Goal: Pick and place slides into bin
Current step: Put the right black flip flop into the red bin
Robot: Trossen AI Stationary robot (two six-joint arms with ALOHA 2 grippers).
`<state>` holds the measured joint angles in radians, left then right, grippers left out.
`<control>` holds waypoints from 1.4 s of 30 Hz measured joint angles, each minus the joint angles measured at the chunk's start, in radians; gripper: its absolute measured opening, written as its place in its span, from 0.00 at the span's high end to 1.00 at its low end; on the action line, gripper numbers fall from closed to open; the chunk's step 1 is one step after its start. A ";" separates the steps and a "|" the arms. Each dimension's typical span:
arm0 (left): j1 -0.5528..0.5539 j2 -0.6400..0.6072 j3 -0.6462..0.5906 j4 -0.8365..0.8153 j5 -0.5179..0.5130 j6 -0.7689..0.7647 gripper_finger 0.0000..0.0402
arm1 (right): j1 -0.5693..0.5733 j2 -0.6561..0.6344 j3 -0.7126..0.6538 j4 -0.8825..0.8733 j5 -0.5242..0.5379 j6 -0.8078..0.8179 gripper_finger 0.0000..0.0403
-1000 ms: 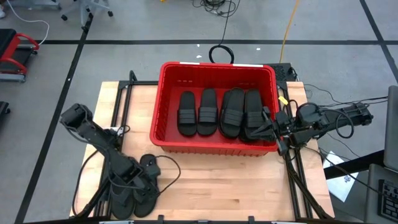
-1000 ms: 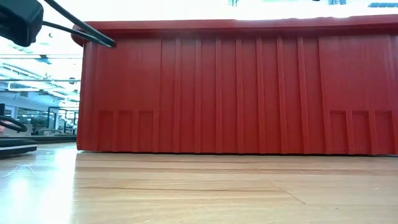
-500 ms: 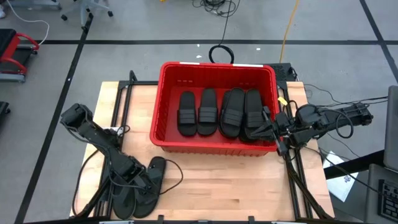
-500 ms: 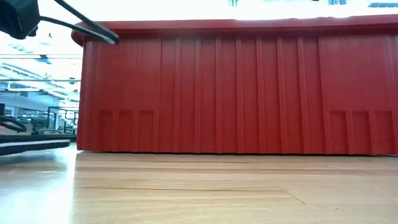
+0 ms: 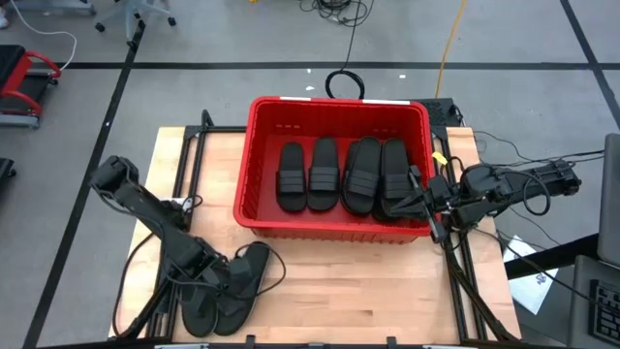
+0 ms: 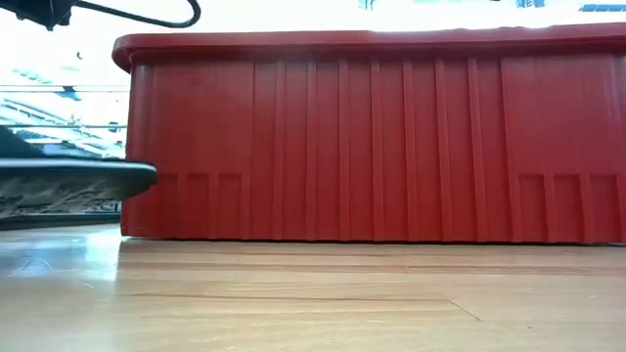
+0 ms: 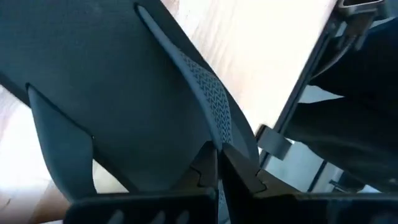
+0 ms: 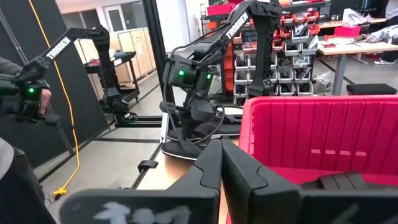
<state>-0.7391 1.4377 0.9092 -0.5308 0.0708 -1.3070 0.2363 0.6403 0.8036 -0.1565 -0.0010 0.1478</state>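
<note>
Gripping a dark-grey flip-flop [image 5: 248,274] near the front left corner of the worktop [image 5: 358,281], the left hand [image 5: 215,276] sits low over the wood with its fingers pinched onto the sandal; the left wrist view shows those fingers closed on the sandal's patterned strap [image 7: 211,112]. In the low view that flip-flop [image 6: 73,176] hangs clear of the wood, its flat sole roughly level. Just beside it, on the side nearer the worktop's front left corner, the second flip-flop [image 5: 199,308] lies flat on the wood. Farther back, the red bin [image 5: 260,155] stands across the middle rear of the worktop, and four black slides [image 5: 342,174] lie side by side on its floor, toes pointing to the front wall. Off at the bin's right front corner, the right hand [image 5: 418,202] waits by the rim, its fingers drawn together and holding nothing, as the right wrist view shows with the red wall [image 8: 323,137] just ahead of them.
</note>
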 joint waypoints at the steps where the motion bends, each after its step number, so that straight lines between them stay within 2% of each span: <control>1: 0.000 -0.008 0.000 0.004 0.000 -0.004 1.00 | 0.000 0.000 0.000 0.000 0.000 0.000 1.00; 6: -0.002 -0.066 0.012 0.056 0.004 0.019 1.00 | 0.000 0.000 0.000 -0.004 0.000 0.000 1.00; 15: 0.017 -0.177 0.017 0.311 -0.023 0.109 1.00 | 0.000 0.000 0.000 -0.021 0.000 -0.003 1.00; 20: 0.068 -0.197 0.054 0.299 -0.031 0.139 1.00 | 0.000 0.000 0.000 -0.022 0.000 -0.008 1.00; 25: 0.177 -0.198 0.233 0.177 0.098 0.272 1.00 | 0.000 0.000 0.000 -0.022 0.000 -0.011 1.00; 31: 0.326 -0.199 0.548 -0.188 0.112 0.592 1.00 | 0.000 0.000 0.000 -0.022 0.000 -0.003 1.00; 34: 0.451 -0.199 0.674 -0.271 0.121 0.764 1.00 | 0.000 0.000 0.000 -0.021 0.006 -0.003 1.00; 38: 0.641 -0.200 0.769 -0.282 0.096 0.954 1.00 | 0.000 0.000 0.000 -0.021 0.059 -0.004 1.00; 42: 0.811 -0.170 0.781 -0.297 0.079 1.013 1.00 | 0.000 0.000 0.000 -0.021 0.158 -0.004 1.00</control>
<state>0.0719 1.2676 1.6905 -0.8280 0.1497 -0.2941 0.2363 0.6399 0.8036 -0.1777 0.1575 0.1435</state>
